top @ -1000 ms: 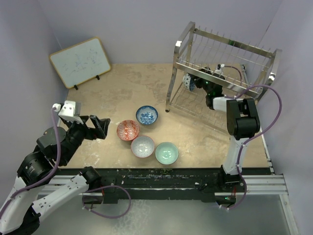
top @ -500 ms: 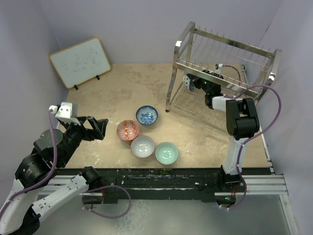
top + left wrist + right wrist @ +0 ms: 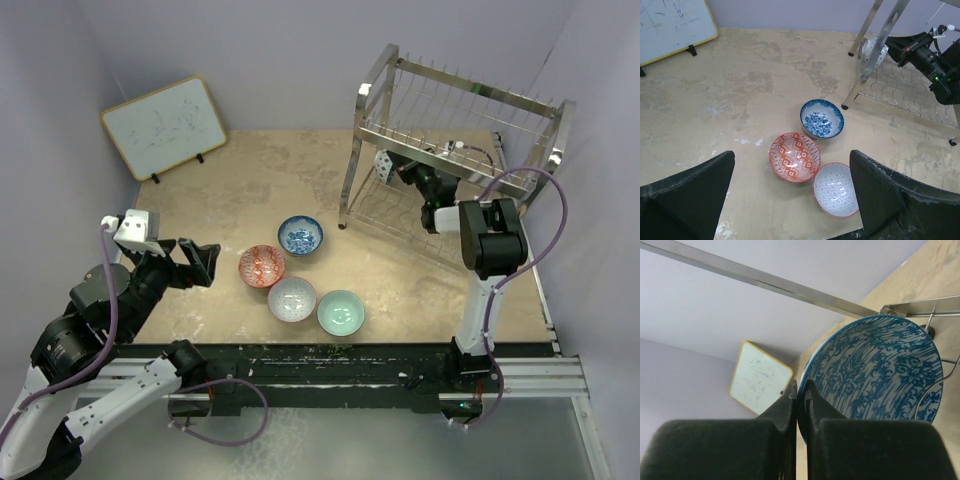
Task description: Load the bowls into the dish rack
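Observation:
My right gripper (image 3: pixel 799 385) is shut on the rim of a blue-and-white bowl (image 3: pixel 880 375). That bowl (image 3: pixel 385 163) stands on edge in the lower tier of the dish rack (image 3: pixel 460 95), at its left end. Four more bowls lie on the table: blue-and-white (image 3: pixel 300 235), red-orange (image 3: pixel 262 266), pale grey-white (image 3: pixel 292 299) and mint green (image 3: pixel 341 312). My left gripper (image 3: pixel 205 262) hovers open to the left of them, holding nothing. In the left wrist view the red-orange bowl (image 3: pixel 794 156) and grey-white bowl (image 3: pixel 836 190) show between its wide-apart fingers.
A framed whiteboard (image 3: pixel 165 125) leans on its stand at the back left. The rack's tubular legs (image 3: pixel 875 55) stand just to the right of the blue-and-white bowl (image 3: pixel 822 118) on the table. Walls close in on the left, back and right.
The right gripper has closed from open onto the rim of the bowl in the rack. The left arm has drawn back slightly to the left.

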Robot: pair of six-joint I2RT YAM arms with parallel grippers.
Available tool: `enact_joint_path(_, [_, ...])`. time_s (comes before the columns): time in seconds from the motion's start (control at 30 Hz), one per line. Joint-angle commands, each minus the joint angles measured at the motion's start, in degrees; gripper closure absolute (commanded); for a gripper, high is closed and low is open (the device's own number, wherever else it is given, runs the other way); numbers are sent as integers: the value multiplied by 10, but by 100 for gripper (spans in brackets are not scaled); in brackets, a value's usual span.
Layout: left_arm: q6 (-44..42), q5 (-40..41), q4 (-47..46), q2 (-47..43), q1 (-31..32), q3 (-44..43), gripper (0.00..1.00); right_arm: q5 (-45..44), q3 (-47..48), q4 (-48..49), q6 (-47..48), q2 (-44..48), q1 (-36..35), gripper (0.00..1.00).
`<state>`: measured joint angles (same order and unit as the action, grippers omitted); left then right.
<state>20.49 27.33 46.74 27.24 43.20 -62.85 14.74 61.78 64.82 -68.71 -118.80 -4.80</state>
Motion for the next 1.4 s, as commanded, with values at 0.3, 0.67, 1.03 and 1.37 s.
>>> enact_joint_path(0.3, [4, 10, -3, 2, 2, -6, 1, 55, -29, 339, -166, -21, -2, 100])
enact_joint_path(0.67, [4, 3, -9, 6, 2, -2, 1, 51, -87, 440, -257, -79, 2, 100])
enact_joint_path(1.03, [6, 0, -13, 10, 2, 3, 1, 11, -165, 406, -224, -50, 27, 100])
enact_joint_path(1.37, [9, -6, -21, 12, 2, 15, 1, -2, -216, 396, -206, -32, 53, 89])
